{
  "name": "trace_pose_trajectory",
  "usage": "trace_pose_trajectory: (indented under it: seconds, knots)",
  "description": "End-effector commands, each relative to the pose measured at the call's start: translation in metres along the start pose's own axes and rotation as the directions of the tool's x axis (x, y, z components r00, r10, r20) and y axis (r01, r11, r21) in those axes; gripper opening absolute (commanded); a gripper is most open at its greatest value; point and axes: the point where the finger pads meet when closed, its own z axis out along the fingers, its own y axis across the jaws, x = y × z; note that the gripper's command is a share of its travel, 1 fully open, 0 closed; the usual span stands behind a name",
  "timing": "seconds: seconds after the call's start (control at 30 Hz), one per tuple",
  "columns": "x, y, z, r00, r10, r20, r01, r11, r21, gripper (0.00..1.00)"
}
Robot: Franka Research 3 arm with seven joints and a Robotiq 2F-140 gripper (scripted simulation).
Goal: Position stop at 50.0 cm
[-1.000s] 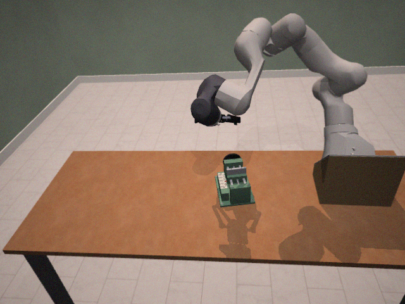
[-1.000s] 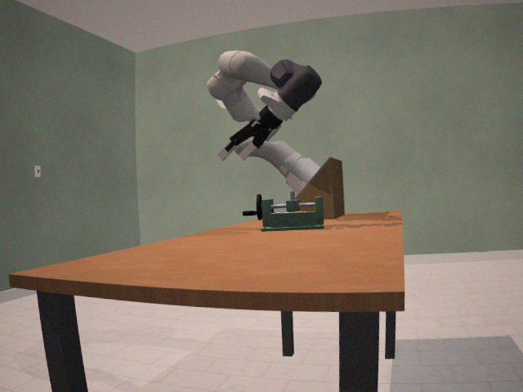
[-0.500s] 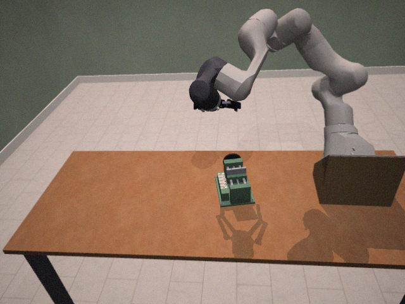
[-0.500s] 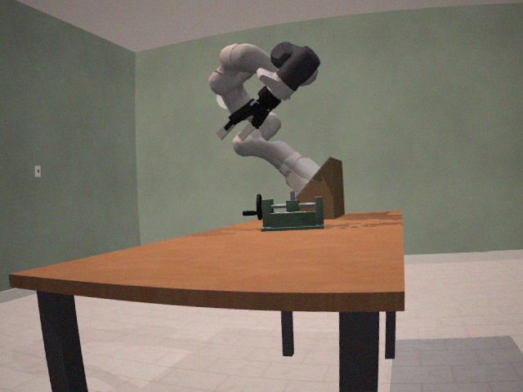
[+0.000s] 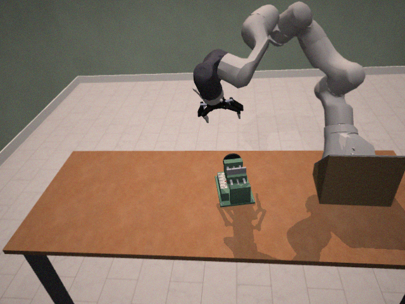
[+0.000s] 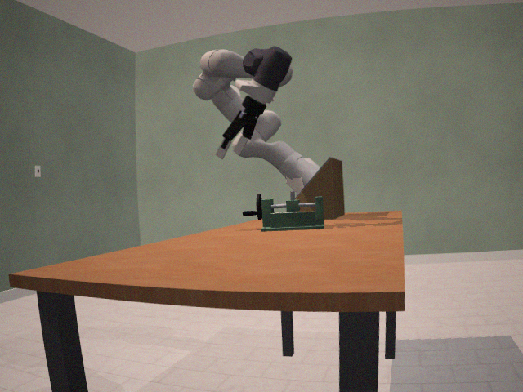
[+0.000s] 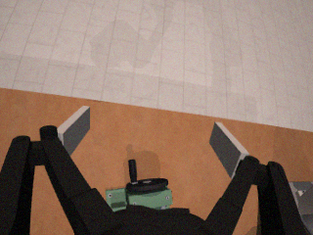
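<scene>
A green stop fixture (image 5: pixel 235 187) with a grey screw rod stands near the middle of the brown table. Its black handwheel (image 6: pixel 257 207) with a crank knob sits at the fixture's far end in the top view (image 5: pixel 231 157) and at its left end in the exterior view. In the wrist view the handwheel (image 7: pixel 145 187) lies low between the fingers, well below them. My gripper (image 5: pixel 222 114) hangs open and empty high above and behind the handwheel, pointing down; it also shows in the exterior view (image 6: pixel 228 145) and in the wrist view (image 7: pixel 152 133).
The arm's dark base block (image 5: pixel 358 180) stands on the table's right side, close behind the fixture in the exterior view (image 6: pixel 327 187). The table's far edge runs just behind the handwheel.
</scene>
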Motion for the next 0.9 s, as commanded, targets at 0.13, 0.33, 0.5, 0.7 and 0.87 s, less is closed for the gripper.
trace_pose_trajectory:
  seconds: [0.13, 0.33, 0.5, 0.7, 0.87]
  knots:
    - [-0.037, -0.010, 0.005, 0.970, -0.117, 0.212, 0.099, 0.991, 0.093, 1.00]
    - [-0.055, -0.005, 0.008, 0.912, -0.162, 0.376, 0.108, 0.981, 0.161, 1.00]
    - [-0.060, -0.003, 0.007, 0.882, -0.177, 0.436, 0.101, 0.976, 0.191, 1.00]
    - [-0.066, 0.000, 0.004, 0.838, -0.194, 0.510, 0.083, 0.969, 0.233, 1.00]
    - [-0.067, 0.001, 0.003, 0.821, -0.199, 0.535, 0.073, 0.966, 0.248, 1.00]
